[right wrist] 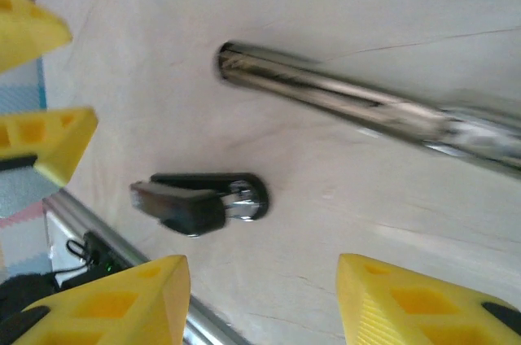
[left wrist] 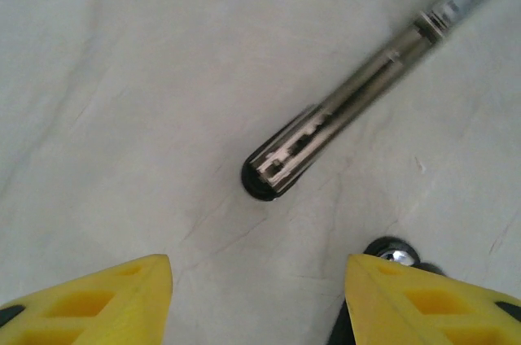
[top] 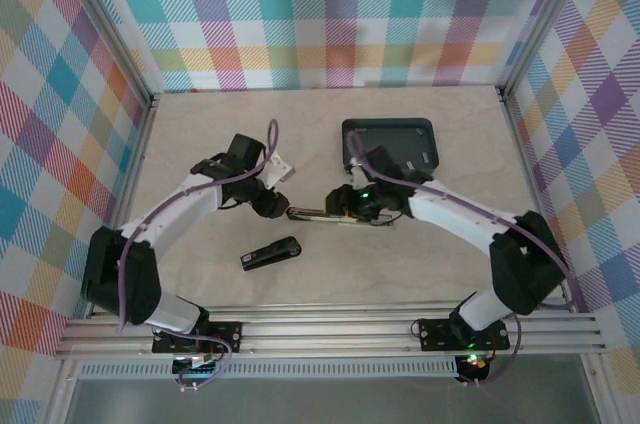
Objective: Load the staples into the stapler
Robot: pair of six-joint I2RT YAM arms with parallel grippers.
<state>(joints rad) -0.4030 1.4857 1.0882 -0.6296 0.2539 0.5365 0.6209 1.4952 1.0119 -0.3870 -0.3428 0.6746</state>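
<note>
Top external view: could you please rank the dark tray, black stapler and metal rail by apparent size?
Dark tray, largest.
Black stapler and metal rail: unranked, since the right arm hides part of the rail.

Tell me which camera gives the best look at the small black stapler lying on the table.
Right wrist: the small black stapler lies whole and close, its metal front end visible. Top external shows the stapler whole but tiny. Left wrist catches just its rounded end, low in frame.
</note>
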